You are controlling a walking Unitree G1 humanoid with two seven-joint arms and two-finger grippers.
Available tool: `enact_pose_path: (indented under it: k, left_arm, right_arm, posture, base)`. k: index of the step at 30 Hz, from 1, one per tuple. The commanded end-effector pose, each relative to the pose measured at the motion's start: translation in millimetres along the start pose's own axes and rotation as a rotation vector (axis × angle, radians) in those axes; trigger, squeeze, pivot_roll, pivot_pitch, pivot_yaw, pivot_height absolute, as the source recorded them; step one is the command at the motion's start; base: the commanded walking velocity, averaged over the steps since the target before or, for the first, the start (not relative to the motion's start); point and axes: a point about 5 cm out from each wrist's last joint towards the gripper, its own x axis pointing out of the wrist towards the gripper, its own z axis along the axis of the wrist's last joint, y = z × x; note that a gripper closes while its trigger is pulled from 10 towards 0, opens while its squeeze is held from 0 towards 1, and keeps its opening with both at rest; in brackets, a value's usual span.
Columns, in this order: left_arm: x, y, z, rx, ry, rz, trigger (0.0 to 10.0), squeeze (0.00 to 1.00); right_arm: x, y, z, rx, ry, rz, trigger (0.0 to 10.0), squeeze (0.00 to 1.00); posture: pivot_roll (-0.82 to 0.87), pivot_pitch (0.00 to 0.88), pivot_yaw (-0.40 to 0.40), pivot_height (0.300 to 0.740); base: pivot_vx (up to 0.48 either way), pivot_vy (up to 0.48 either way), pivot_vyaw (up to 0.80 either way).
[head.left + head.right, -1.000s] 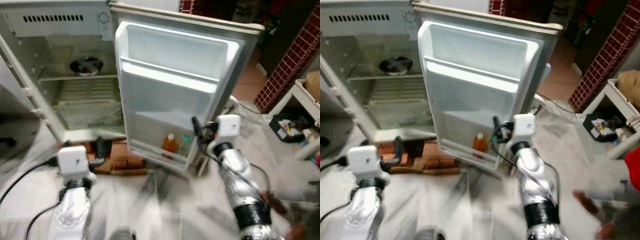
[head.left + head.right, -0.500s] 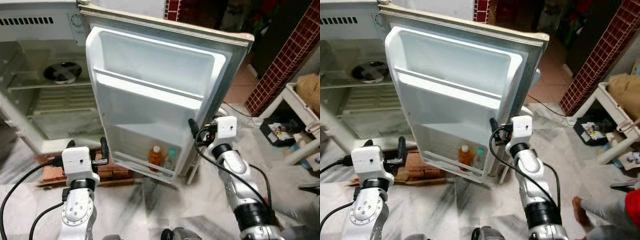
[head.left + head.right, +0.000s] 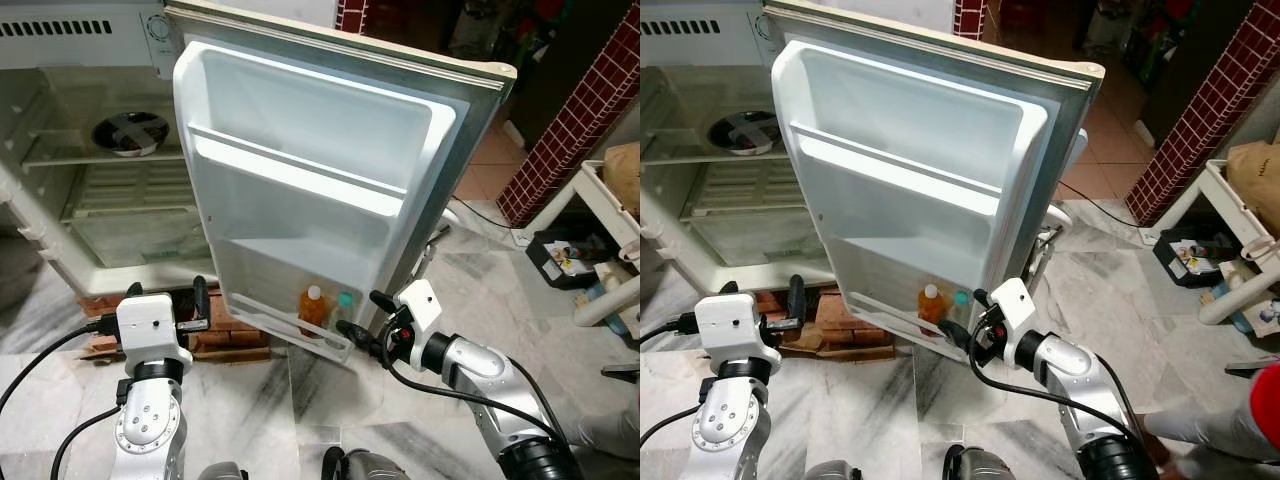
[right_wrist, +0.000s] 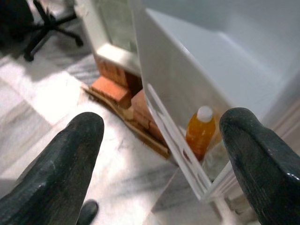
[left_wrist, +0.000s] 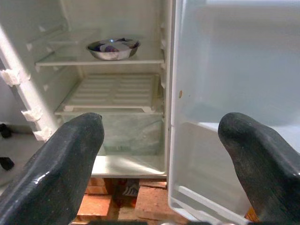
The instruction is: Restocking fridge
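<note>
The fridge stands open, its white door (image 3: 300, 180) swung wide toward me. On the door's bottom shelf stand an orange bottle (image 3: 313, 308) with a white cap and a clear bottle (image 3: 343, 310) with a green cap. A steel bowl (image 3: 130, 131) sits on an inner fridge shelf. My right gripper (image 3: 363, 315) is open and empty, low by the door's bottom corner, just right of the bottles; the orange bottle (image 4: 200, 131) stands beyond its spread fingers. My left gripper (image 5: 159, 126) is open and empty, held low in front of the fridge compartment.
Red bricks (image 3: 230, 325) prop the fridge off the marble floor. A white rack (image 3: 610, 220) and a box of clutter stand at the right, beside a red-tiled wall (image 3: 580, 110). A person's leg (image 3: 1240, 440) is at the lower right. An office chair base (image 4: 42, 23) stands further off.
My right arm has dropped from beside the door's edge to the bottom door shelf, its fingers now pointing at the bottles. The camera has shifted slightly. The left arm has moved too.
</note>
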Motion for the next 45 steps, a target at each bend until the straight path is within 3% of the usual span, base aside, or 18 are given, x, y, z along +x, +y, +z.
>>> enact_pose_path:
  k: [1, 13, 15, 22, 25, 33, 36, 38, 42, 44, 45]
  left_arm:
    - [0.1, -1.1, 0, 0.007, 0.003, -0.003, 10.0, 0.00]
    - [1.0, -1.2, -1, 0.011, 0.003, -0.003, 10.0, 0.00]
    - [1.5, -1.3, 0, -0.016, -0.004, 0.007, 10.0, 0.00]
    - [-0.8, -0.7, -2, 0.007, 0.009, 0.021, 10.0, 0.00]
    - [-6.9, 0.2, -9, 0.021, 0.034, 0.036, 10.0, 0.00]
    - [-8.2, 6.7, -18, 0.017, 0.102, 0.072, 10.0, 0.00]
    - [-10.4, 7.4, -29, 0.050, 0.167, 0.052, 10.0, 0.00]
    - [-21.0, 8.5, -48, 0.080, 0.276, 0.020, 10.0, 0.00]
    - [-26.3, 9.4, -55, 0.081, 0.308, 0.013, 10.0, 0.00]
    - [-29.5, 8.1, -60, 0.090, 0.341, 0.003, 10.0, 0.00]
    - [-29.5, 8.1, -60, 0.090, 0.341, 0.003, 10.0, 0.00]
  right_arm:
    - [-0.7, -3.4, 0, -0.028, 0.018, -0.006, 10.0, 0.00]
    - [2.9, -14.7, 4, -0.061, -0.006, -0.106, 10.0, 0.00]
    - [5.0, -16.8, 8, -0.067, -0.032, -0.134, 10.0, 0.00]
    - [11.2, -21.2, 22, -0.086, -0.143, -0.266, 10.0, 0.00]
    - [17.2, -24.6, 29, -0.035, -0.201, -0.369, 10.0, 0.00]
    - [38.8, -25.9, 52, 0.022, -0.242, -0.449, 10.0, 0.00]
    - [48.5, -32.9, 65, 0.051, -0.248, -0.539, 10.0, 0.00]
    - [53.5, -37.7, 79, 0.088, -0.273, -0.570, 10.0, 0.00]
    - [56.5, -36.7, 86, 0.129, -0.295, -0.536, 10.0, 0.00]
    - [63.1, -25.5, 94, 0.221, -0.349, -0.403, 10.0, 0.00]
    - [63.1, -25.5, 94, 0.221, -0.349, -0.403, 10.0, 0.00]
  posture:
    - [0.06, 0.087, -0.053, 0.740]
    - [0.06, 0.084, -0.049, 0.740]
    - [0.06, 0.083, -0.049, 0.740]
    - [0.06, 0.084, -0.046, 0.740]
    - [0.06, 0.085, -0.042, 0.740]
    - [0.07, 0.088, -0.045, 0.740]
    - [0.08, 0.087, -0.047, 0.740]
    - [0.08, 0.087, -0.051, 0.740]
    - [0.09, 0.087, -0.053, 0.740]
    - [0.09, 0.088, -0.055, 0.740]
    - [0.09, 0.088, -0.055, 0.740]
  base:
    - [0.000, -0.371, 0.00]
    - [0.000, -0.412, 0.00]
    - [0.000, 0.000, 0.00]
    - [0.000, 0.000, 0.21]
    - [0.000, 0.000, 0.79]
    - [0.000, 0.000, 0.78]
    - [0.000, 0.000, 0.00]
    - [0.000, 0.000, 0.00]
    - [0.000, 0.000, 0.00]
    - [0.000, 0.000, 0.00]
    - [0.000, 0.000, 0.00]
